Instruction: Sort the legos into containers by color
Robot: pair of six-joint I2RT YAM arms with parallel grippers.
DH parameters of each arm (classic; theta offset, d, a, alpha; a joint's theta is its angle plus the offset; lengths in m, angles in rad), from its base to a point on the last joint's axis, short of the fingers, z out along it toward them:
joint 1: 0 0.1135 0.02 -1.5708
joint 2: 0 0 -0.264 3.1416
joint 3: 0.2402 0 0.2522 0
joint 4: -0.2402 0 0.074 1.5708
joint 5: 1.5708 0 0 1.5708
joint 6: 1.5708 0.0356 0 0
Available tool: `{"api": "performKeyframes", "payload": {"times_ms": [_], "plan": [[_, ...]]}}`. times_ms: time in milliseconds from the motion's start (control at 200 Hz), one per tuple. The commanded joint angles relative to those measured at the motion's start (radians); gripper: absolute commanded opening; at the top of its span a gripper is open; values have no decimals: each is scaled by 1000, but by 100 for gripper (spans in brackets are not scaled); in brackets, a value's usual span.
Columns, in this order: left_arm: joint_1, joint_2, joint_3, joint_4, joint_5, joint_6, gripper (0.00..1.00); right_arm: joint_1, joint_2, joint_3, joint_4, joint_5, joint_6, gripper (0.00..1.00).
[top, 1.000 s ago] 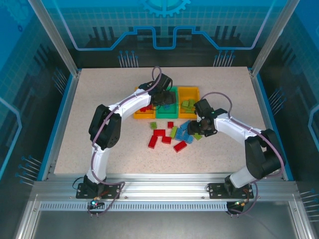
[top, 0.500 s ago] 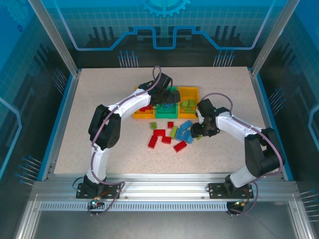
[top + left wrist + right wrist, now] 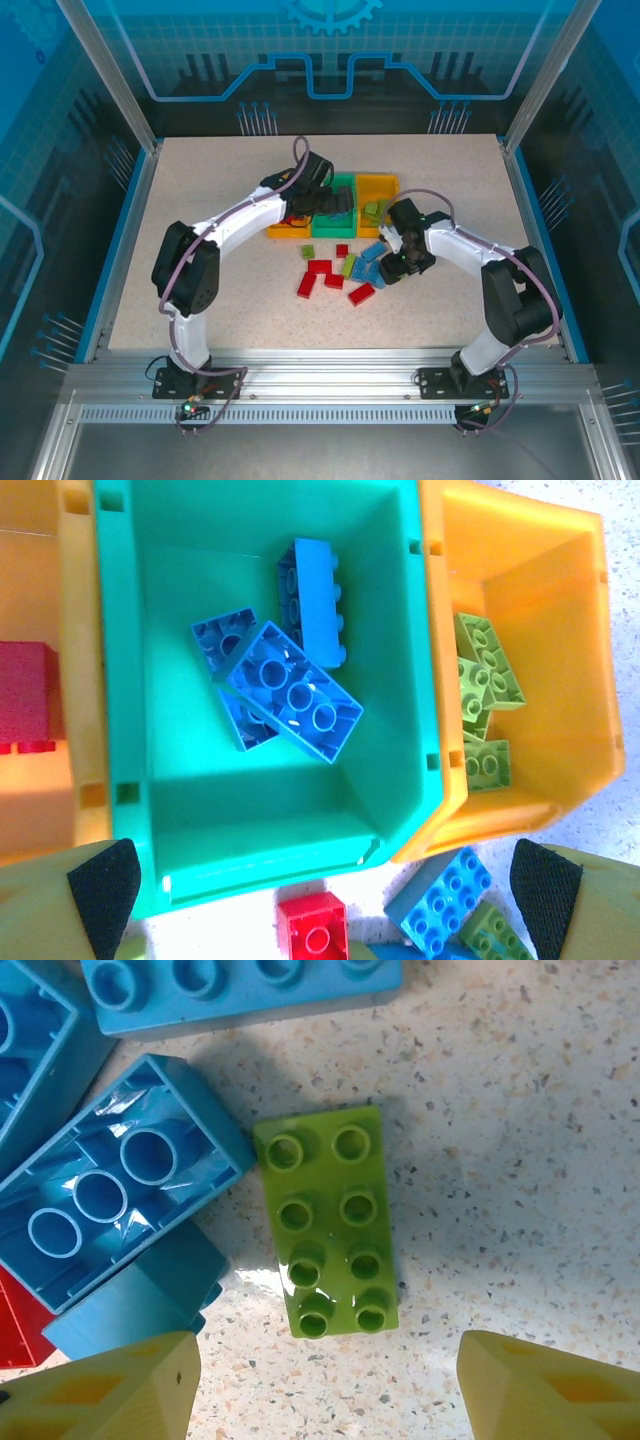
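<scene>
Blue legos (image 3: 293, 692) lie in the green container (image 3: 122, 660), light-green legos (image 3: 487, 675) in the yellow-orange container (image 3: 565, 610).

left wrist view: left orange bin (image 3: 75, 680) and binned red brick (image 3: 22, 695) cut by left edge; light green brick (image 3: 495, 935) cut by bottom edge | right wrist view: red corner brick (image 3: 12, 1335) mostly off-frame | top view: left arm (image 3: 245, 208) hides part of left orange bin

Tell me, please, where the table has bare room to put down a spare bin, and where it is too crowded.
Free: the table left of the three bins, the strip right of the right yellow bin, and the band between the loose legos and the near edge. Crowded: just in front of the bins, where the legos lie.
</scene>
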Motion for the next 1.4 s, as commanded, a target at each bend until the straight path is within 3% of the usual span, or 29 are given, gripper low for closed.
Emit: {"api": "performKeyframes", "payload": {"times_ms": [0,285,500,705,1015,1226,1391], "plan": [[12,-78,-63,40,2,-22,99,12,60,14,-15,43,-57,70],[37,-178,-185,62,-5,-36,99,12,171,42,-19,63,-77,65],[45,-205,-215,67,-6,-40,99,9,176,44,-35,70,-79,40],[45,-213,-245,62,-11,-38,99,9,52,43,-56,38,-63,30],[31,-231,-362,47,-21,-56,99,-50,-141,97,10,-102,7,27],[-8,-204,-400,32,-3,-87,98,-52,12,274,-1,-133,149,25],[-24,-169,-407,28,15,-125,98,-57,171,424,-46,-66,232,24]]}}
